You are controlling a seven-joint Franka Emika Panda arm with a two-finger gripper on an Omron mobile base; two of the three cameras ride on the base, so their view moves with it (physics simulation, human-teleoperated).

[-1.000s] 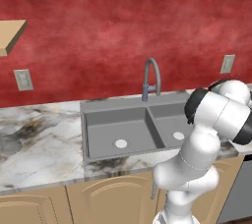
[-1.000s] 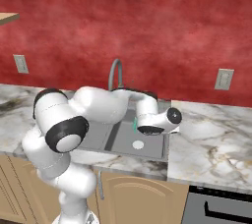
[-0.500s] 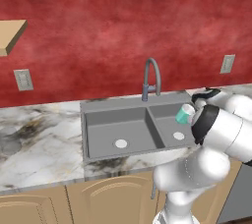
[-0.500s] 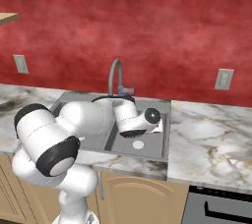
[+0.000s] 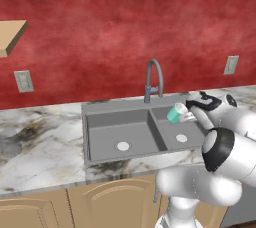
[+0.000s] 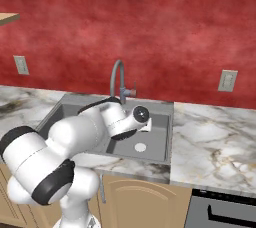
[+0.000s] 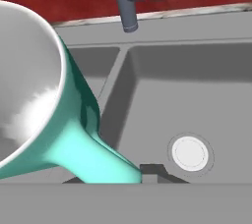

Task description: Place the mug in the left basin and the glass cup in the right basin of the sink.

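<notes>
gleaming teal mug (image 7: 74,120) (pale inside)

Even, bright rendered light fills all 3 views, with no glare. Soft shadows sit along the inner walls of the sink (image 5: 95,127). A white highlight marks the pale inside of the mug (image 7: 74,139) at the left of the hand view. Edges look slightly soft and low-resolution throughout.

The white arm bends forward at the elbow, wrist tilted downward, its pincer (image 5: 186,116) clamped tight on the mug (image 5: 175,113).
</notes>
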